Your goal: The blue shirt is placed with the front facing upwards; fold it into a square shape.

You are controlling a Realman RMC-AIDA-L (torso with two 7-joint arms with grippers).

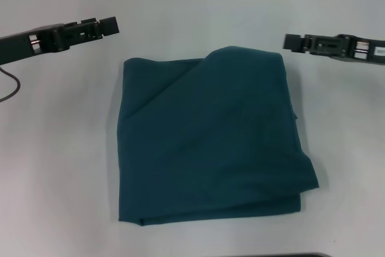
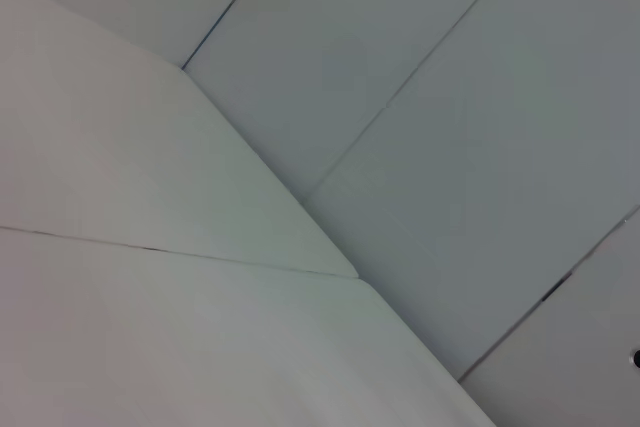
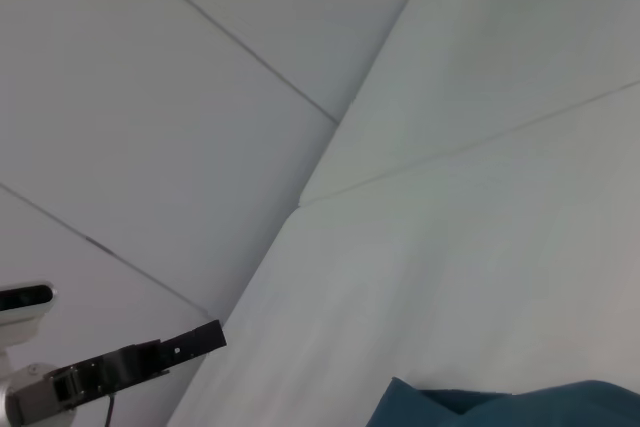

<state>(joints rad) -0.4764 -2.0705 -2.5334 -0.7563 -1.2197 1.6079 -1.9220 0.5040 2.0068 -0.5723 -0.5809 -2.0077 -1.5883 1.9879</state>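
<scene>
Already folded, the dark teal-blue cotton shirt [image 1: 210, 139] lies in a rough square at the middle of the white table [image 1: 54, 167], plain side up, with no lettering or collar showing. Starting at the left, the black left gripper [image 1: 110, 25] hangs above the bare table beyond the shirt's far left corner, well clear of the cloth and holding nothing; whether its fingers are spread or pressed together I cannot tell. The bundle's left edge runs straight, and layered edges show along its near side. A soft diagonal ridge crosses the upper layer from the left edge toward the far right corner, where the fabric humps up slightly. On the right side the layers do not line up exactly, and a small tip of cloth pokes out. Beyond that corner the black right gripper [image 1: 292, 43] hovers, also apart from the shirt and empty, its finger state equally unclear.
</scene>
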